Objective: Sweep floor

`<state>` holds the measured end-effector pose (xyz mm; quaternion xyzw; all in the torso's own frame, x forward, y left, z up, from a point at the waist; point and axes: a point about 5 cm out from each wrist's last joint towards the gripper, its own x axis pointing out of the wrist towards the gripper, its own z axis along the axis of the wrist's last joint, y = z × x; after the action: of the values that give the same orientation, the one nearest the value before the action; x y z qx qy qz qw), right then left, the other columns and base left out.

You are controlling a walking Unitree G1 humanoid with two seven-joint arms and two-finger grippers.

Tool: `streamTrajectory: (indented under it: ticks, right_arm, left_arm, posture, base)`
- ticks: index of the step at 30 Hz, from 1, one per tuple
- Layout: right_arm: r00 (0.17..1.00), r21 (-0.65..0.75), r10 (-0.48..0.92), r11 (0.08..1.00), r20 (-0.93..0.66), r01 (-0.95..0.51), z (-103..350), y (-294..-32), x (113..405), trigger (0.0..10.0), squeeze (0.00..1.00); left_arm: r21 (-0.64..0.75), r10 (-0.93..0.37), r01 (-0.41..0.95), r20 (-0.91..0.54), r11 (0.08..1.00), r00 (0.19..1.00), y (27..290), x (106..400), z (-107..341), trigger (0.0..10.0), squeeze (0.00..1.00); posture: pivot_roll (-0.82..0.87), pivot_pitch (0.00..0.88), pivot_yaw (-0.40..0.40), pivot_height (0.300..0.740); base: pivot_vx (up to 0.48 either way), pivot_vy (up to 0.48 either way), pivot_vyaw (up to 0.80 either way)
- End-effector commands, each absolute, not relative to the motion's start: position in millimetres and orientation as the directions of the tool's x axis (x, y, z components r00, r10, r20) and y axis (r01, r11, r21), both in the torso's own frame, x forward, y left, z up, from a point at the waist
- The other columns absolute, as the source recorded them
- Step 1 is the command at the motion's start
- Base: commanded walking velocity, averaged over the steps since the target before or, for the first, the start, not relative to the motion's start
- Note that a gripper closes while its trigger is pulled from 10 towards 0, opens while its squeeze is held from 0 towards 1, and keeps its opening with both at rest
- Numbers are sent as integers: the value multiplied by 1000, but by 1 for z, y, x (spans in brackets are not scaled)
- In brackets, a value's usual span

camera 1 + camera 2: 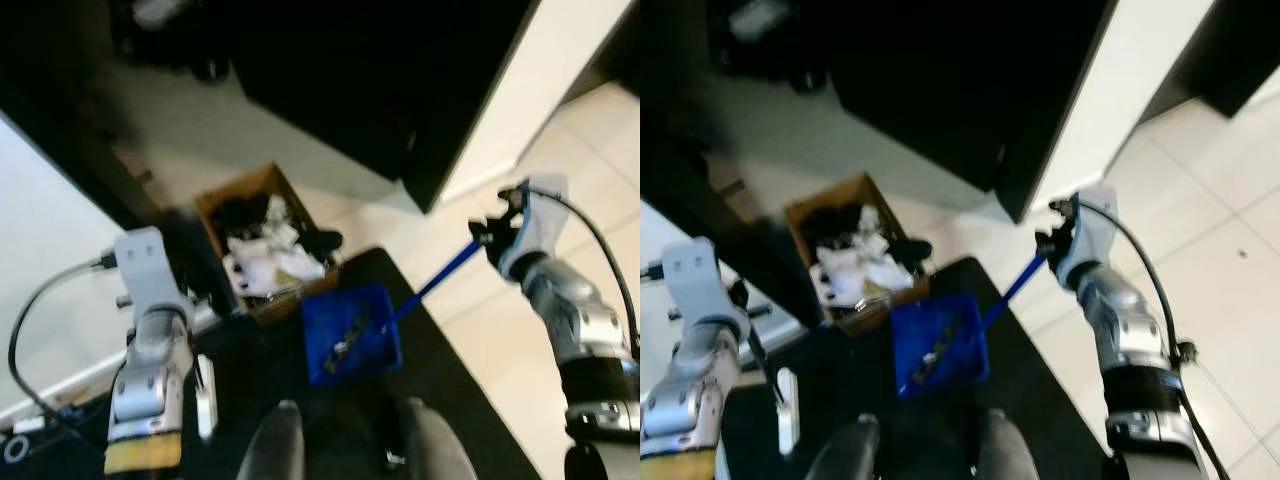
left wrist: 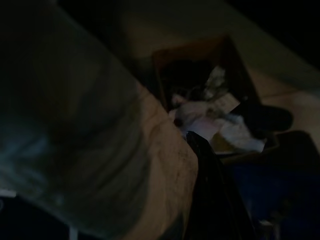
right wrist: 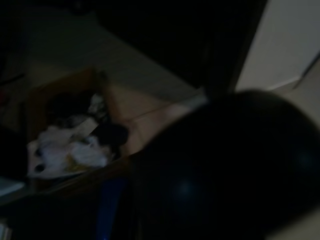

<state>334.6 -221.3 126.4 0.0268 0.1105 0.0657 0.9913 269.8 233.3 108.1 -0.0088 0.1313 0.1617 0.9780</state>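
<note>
A blue dustpan [image 1: 350, 335] with a few bits of debris in it hangs over a black mat [image 1: 460, 400], just in front of a cardboard box [image 1: 262, 185]. Its long blue handle [image 1: 440, 275] runs up to the right into my right gripper [image 1: 492, 234], which is shut on the handle's end. The box holds crumpled white paper [image 1: 265, 255] and dark scraps; it also shows in the left wrist view [image 2: 200, 55] and dimly in the right wrist view [image 3: 70, 80]. My left gripper [image 1: 170, 285] is raised at the left beside the box, its fingers lost against the dark background.
A large black cabinet [image 1: 400, 80] with a white side panel stands behind the box. Pale tiled floor [image 1: 590, 160] lies at the right. A white wall [image 1: 50, 260] and a cable are at the left. My two grey legs [image 1: 280, 445] show at the bottom edge.
</note>
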Motion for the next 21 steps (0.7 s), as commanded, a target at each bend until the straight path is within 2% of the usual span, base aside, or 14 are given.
streamTrajectory:
  ticks: [1, 21]
  right_arm:
    - [970, 76, 142, 989, -199, -129, 128, -219, 335, 10000, 0]
    - [969, 72, 139, 989, -202, -127, 128, -221, 335, 10000, 0]
  left_arm:
    - [44, 338, -338, -262, 940, 904, 239, 267, 106, 10000, 0]
    - [37, 345, -348, -265, 937, 900, 241, 266, 106, 10000, 0]
  posture:
    - [72, 202, -3, 740]
    - [72, 203, -4, 740]
  base:
    - [360, 0, 0]
    - [367, 0, 0]
